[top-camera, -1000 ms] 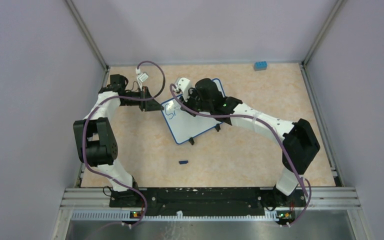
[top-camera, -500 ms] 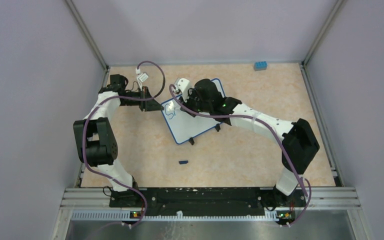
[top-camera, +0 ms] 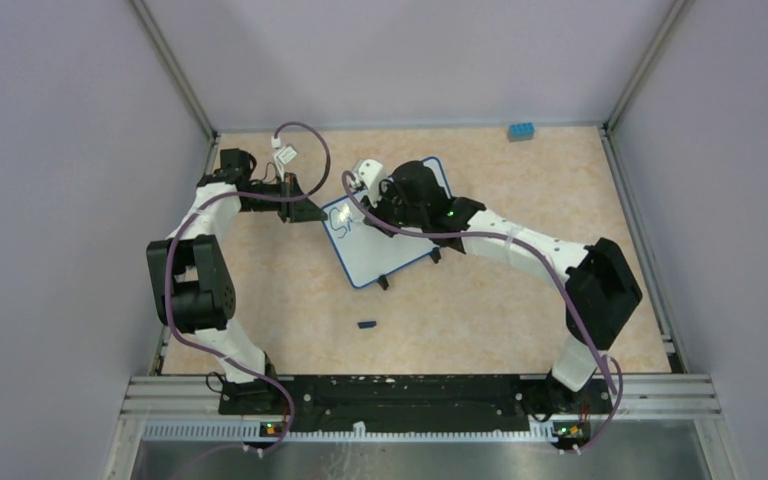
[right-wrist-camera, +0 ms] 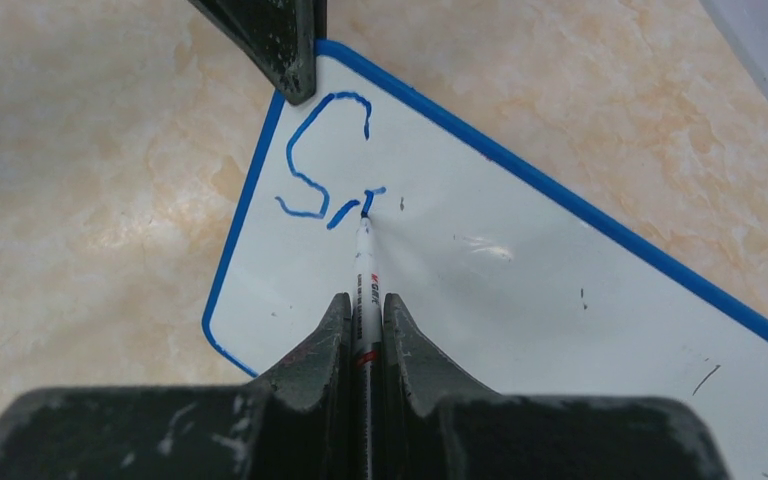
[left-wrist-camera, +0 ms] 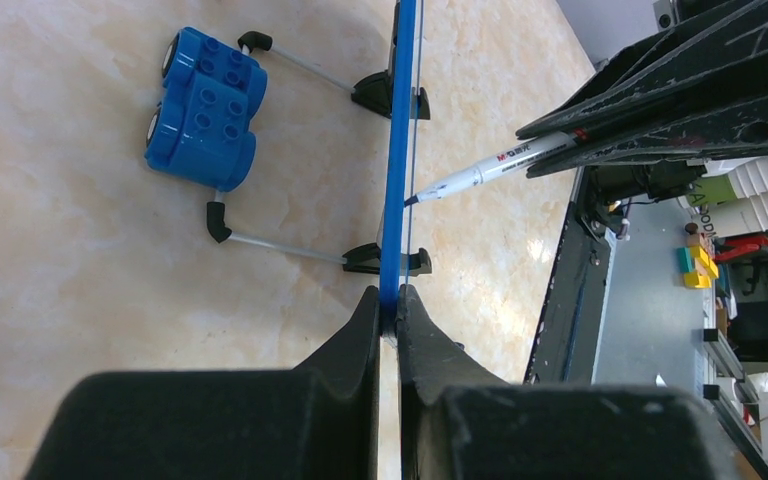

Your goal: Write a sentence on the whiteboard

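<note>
The beige table [top-camera: 480, 310] spreads beneath both arms. The whiteboard [top-camera: 385, 255] faces my right gripper [right-wrist-camera: 363, 310], and my left gripper [left-wrist-camera: 388, 305] is clamped on the blue frame at its corner. My right gripper is clenched around a white marker [right-wrist-camera: 365, 265], whose tip touches the board just ahead of the fingers. A blue toy brick [top-camera: 520, 131] sits well beyond both grippers. The sentence [right-wrist-camera: 325, 165] is only a blue "S" and a few strokes at the marker tip.

Open tabletop [top-camera: 460, 330] nearside of the whiteboard [top-camera: 385, 255], small dark piece [top-camera: 366, 325] there; blue brick [top-camera: 520, 131] far right.
</note>
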